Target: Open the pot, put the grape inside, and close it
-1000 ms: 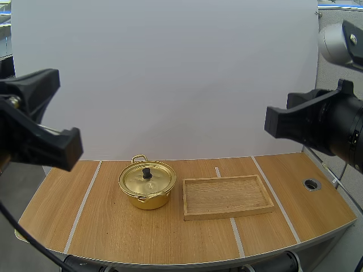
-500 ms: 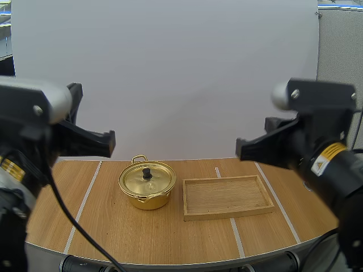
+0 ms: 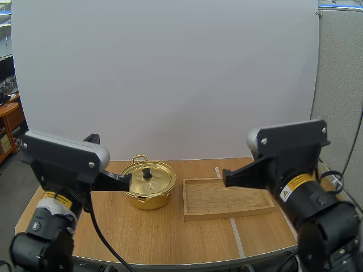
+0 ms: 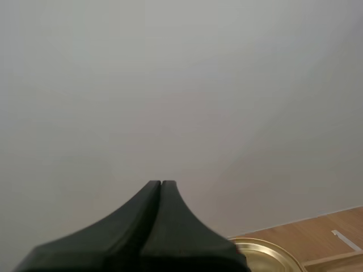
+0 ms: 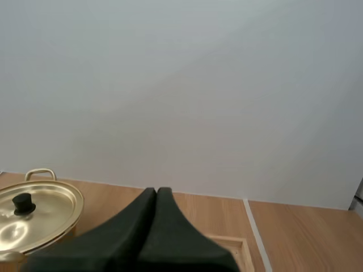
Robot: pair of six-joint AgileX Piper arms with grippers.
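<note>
A gold pot (image 3: 147, 191) stands on the wooden table with its lid (image 3: 148, 178) on; the lid has a black knob (image 3: 147, 172). My left gripper (image 3: 128, 180) hovers just left of the pot, fingers together as one dark wedge (image 4: 161, 184), holding nothing. My right gripper (image 3: 226, 177) hangs over the back right part of the wooden tray (image 3: 227, 198), also shut on nothing (image 5: 156, 191). From the right wrist view the lidded pot (image 5: 34, 218) lies left of the fingers, the tray's corner (image 5: 231, 243) right of them. The pot's rim (image 4: 266, 255) shows past the left fingers.
The table (image 3: 142, 238) carries white tape lines (image 3: 235, 235). The tray is empty and sits right of the pot. A white backdrop stands behind the table. A small round wooden table (image 3: 8, 110) is at the far left.
Both arms have swung down and inward from the edges of the high view. The left gripper now sits beside the pot, the right over the tray. Pot and tray have not moved.
</note>
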